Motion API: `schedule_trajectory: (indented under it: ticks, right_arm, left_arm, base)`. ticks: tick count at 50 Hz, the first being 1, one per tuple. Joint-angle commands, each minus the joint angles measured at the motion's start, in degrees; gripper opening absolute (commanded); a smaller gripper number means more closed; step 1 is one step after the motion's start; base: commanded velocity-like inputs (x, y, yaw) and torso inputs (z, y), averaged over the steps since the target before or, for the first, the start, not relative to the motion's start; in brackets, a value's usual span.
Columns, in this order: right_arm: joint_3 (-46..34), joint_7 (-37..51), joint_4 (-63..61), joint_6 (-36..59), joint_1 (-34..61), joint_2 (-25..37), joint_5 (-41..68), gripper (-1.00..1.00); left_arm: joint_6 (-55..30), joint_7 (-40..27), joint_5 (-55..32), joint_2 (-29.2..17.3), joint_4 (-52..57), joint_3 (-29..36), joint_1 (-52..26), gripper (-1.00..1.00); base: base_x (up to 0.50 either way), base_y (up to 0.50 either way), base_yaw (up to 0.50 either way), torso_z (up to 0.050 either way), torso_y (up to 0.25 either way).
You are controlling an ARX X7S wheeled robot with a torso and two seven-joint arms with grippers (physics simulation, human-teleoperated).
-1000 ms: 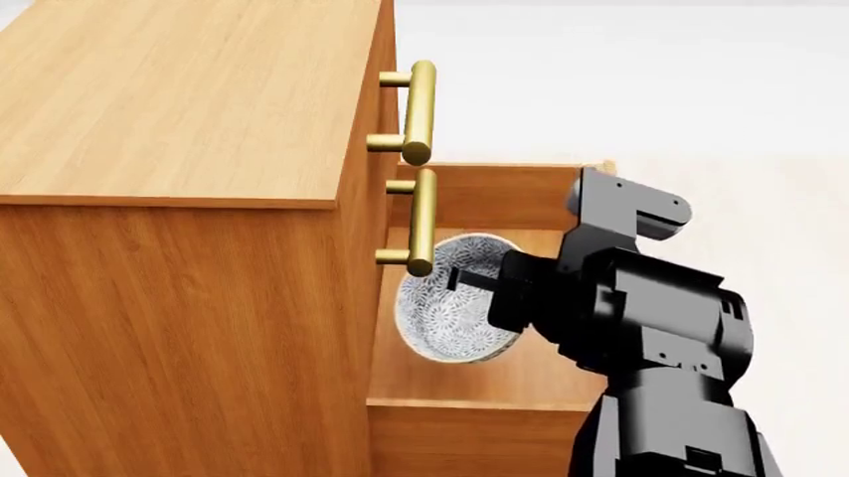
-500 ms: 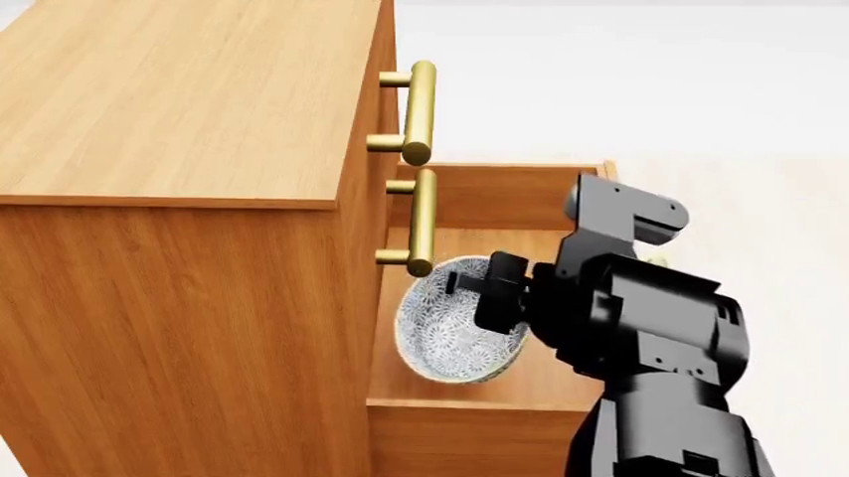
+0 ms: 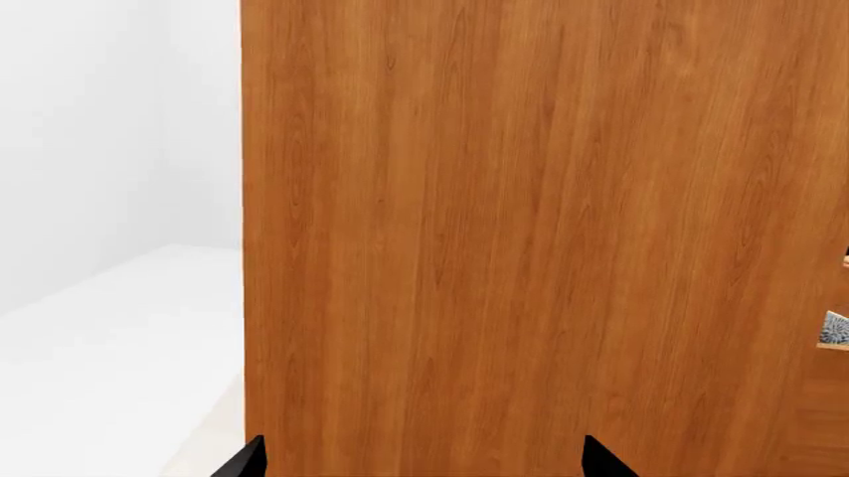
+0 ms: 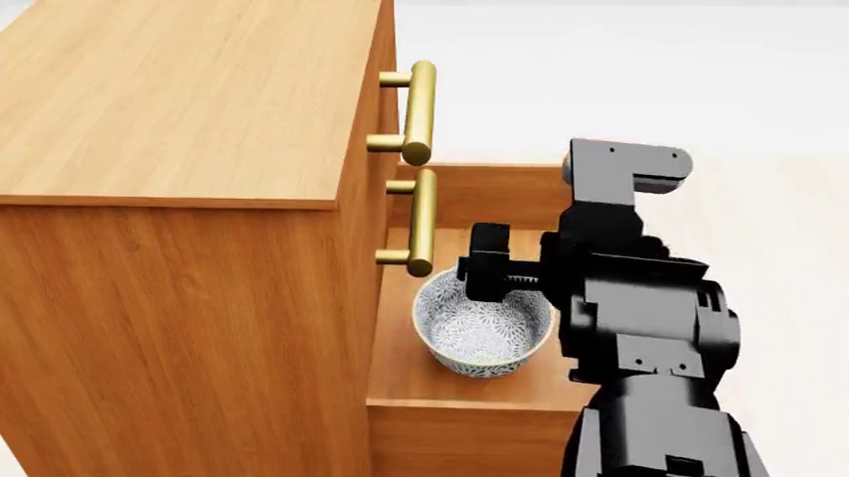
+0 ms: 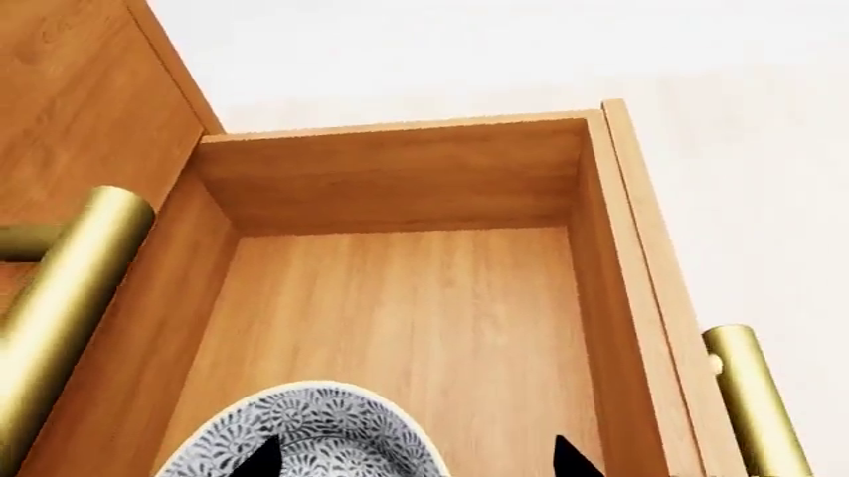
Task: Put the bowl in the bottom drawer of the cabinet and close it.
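The head view shows the whole bowl (image 4: 483,329) sitting upright on the floor of the pulled-out bottom drawer (image 4: 458,402) of the cabinet (image 4: 186,199). The right wrist view catches only its rim (image 5: 302,437), plus the drawer's brass handle (image 5: 757,402). The left wrist view faces the cabinet's side panel (image 3: 531,229). The right gripper (image 4: 486,263) hangs just above the bowl's far rim, fingers spread and empty, arm reaching over the drawer. The left gripper (image 3: 418,459) shows 2 fingertips held apart.
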Motion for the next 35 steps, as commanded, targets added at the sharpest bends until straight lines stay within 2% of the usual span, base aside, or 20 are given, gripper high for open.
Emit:
schedule_trajectory:
  ticks: [1, 22, 35]
  right_arm:
    - [-2.6, -1.0, -14.2, 5.3, -3.3, -0.1, -1.5, 1.0]
    - [-3.0, -1.5, -44.4, 18.6, -7.7, 4.1, -2.6, 1.0]
    - [-0.6, -0.4, -51.2, 21.4, -8.4, 7.3, -2.8, 1.0]
  left_arm:
    - [0.2, 0.0, 0.1, 0.1, -0.4, 0.1, -0.1, 1.0]
    - [0.2, -0.2, 0.1, -0.1, -0.3, 0.2, -0.1, 1.0]
    - [0.1, -0.3, 0.1, -0.3, 0.1, 0.3, 0.1, 1.0]
  base:
    - [0.0, 0.0, 0.0, 0.0, 0.0]
    - [0.0, 0.0, 0.0, 0.0, 0.0]
    - [0.0, 0.0, 0.0, 0.0, 0.0]
